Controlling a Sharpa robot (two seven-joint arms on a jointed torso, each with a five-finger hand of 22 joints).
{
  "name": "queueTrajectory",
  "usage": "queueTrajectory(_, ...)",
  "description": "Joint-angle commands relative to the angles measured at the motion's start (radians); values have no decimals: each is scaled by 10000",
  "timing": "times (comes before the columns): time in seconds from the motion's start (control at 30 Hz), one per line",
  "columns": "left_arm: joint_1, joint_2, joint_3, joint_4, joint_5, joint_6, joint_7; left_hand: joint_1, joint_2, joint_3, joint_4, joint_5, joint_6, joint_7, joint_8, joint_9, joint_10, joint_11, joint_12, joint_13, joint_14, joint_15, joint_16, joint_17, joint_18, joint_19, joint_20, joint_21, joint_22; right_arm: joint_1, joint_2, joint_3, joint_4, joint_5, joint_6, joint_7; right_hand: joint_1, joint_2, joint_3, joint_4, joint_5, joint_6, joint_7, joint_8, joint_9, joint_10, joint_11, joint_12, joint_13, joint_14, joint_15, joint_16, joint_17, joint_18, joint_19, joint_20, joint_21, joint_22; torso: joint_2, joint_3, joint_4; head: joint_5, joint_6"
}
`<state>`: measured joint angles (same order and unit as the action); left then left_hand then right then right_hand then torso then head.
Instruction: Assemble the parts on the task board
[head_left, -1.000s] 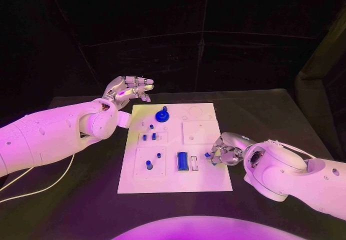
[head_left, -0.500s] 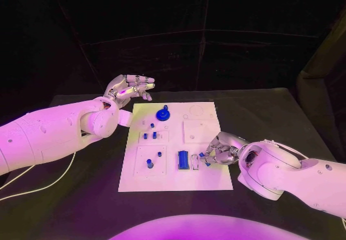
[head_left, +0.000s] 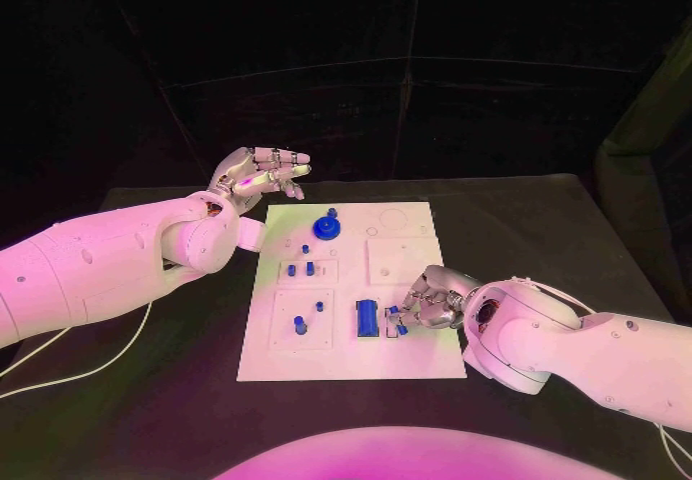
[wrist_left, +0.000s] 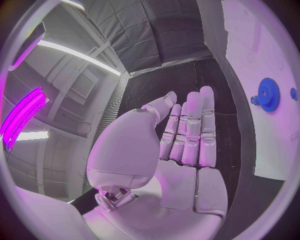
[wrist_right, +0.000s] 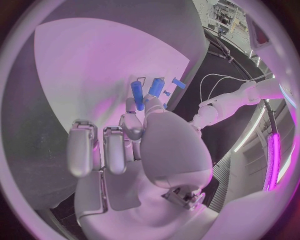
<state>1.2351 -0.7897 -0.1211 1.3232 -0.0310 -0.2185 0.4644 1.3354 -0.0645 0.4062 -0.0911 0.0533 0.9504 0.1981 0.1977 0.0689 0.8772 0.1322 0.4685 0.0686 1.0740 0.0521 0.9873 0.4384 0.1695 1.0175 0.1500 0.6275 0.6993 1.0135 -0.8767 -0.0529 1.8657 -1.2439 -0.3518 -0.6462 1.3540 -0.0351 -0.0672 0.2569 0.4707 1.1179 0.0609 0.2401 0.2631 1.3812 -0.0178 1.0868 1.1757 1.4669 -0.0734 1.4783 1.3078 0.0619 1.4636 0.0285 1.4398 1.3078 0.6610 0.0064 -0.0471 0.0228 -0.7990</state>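
right hand (head_left: 430, 303) pinches a small blue peg (wrist_right: 137, 95), apparently over the empty slot beside the blue block (head_left: 366, 320) on the white board (head_left: 418, 360). left hand (head_left: 260, 178) spread, idle above the worktop. risk: tilted peg jams or slips.

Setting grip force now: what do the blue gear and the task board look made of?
Blue gear: probably moulded or printed plastic, judging by its uniform matte blue colour and crisp teeth without metallic glint. Task board: a flat white plate, smooth and matte, likely plastic or painted sheet; the pictures cannot settle which.
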Motion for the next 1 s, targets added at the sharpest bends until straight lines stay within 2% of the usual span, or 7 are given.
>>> queueTrajectory(0.03, 16, -3, 8, 24, 19, 143, -10, -39, 30, -24, -31, 41, -59, -28, 55, -9, -52, 13, 33, -6, -54, -20, 54, -16, 129, -43, -6, -51, -13, 16, 67, 2, -46, 122, 223, -183, -86, 5, 8, 74, 51, 64, -5, -31, 20, 83, 7, 34, 14, 737, -88, 35, 1118, -140, 221, -5, 62, 370, -3, 2, -3, -1, -14)
queueTrajectory(0.27, 17, 0, 8, 27, 19, 181, -54, -23, 24, -20, -58, 40, -73, -23, 66, -10, -72, 16, 48, -8, -66, -21, 64, -35, 130, -45, -7, -53, -13, 17, 184, 2, -172, 107, 661, -283, -345, 60, -32, 255, 93, 259, -70, 6, 80, 99, -41, -93, -60, 728, -123, 22, 1106, -136, 210, -31, 49, 354, -4, 0, 7, -9, -21)
queueTrajectory(0.63, 18, 14, 8, 28, 19, 212, -91, -14, 20, -17, -69, 41, -80, -22, 68, -11, -83, 18, 48, -10, -73, -21, 65, -42, 130, -48, -8, -54, -13, 19, 421, 3, -345, -14, 777, -347, -361, 67, -31, 257, 165, 282, -86, 1, 92, 97, -56, -134, -80, 723, -133, 10, 1093, -131, 199, -40, 34, 332, -2, 2, 11, 11, -29)
queueTrajectory(0.87, 19, 14, 8, 24, 19, 209, -102, -14, 20, -17, -69, 41, -80, -22, 68, -11, -83, 18, 48, -10, -73, -21, 65, -42, 130, -48, -8, -54, -13, 19, 480, 3, -379, -90, 776, -349, -433, 55, -67, 282, 163, 295, -82, -7, 103, 104, -54, -151, -82, 718, -139, -2, 1078, -127, 190, -48, 23, 316, -6, 6, -13, 26, -29)
queueTrajectory(0.97, 19, 19, 8, 24, 19, 213, -104, -14, 20, -17, -69, 41, -80, -22, 68, -11, -83, 18, 48, -10, -73, -21, 65, -42, 130, -48, -8, -54, -13, 19, 496, 3, -387, -135, 743, -346, -792, 34, -252, 324, -105, 318, -56, -23, 122, 125, -29, -177, -84, 716, -123, -10, 1070, -128, 184, -46, 15, 308, -4, 5, -1, 18, -25)
queueTrajectory(1.0, 19, 20, 8, 24, 19, 213, -105, -14, 20, -17, -69, 41, -80, -22, 68, -11, -83, 18, 48, -10, -73, -21, 65, -42, 130, -48, -8, -54, -13, 19, 499, 3, -390, -168, 714, -345, -1283, 80, -477, 291, -535, 339, -51, -36, 137, 145, -7, -192, -81, 714, -110, -18, 1064, -127, 177, -31, 5, 297, -5, 5, 1, 15, -24)
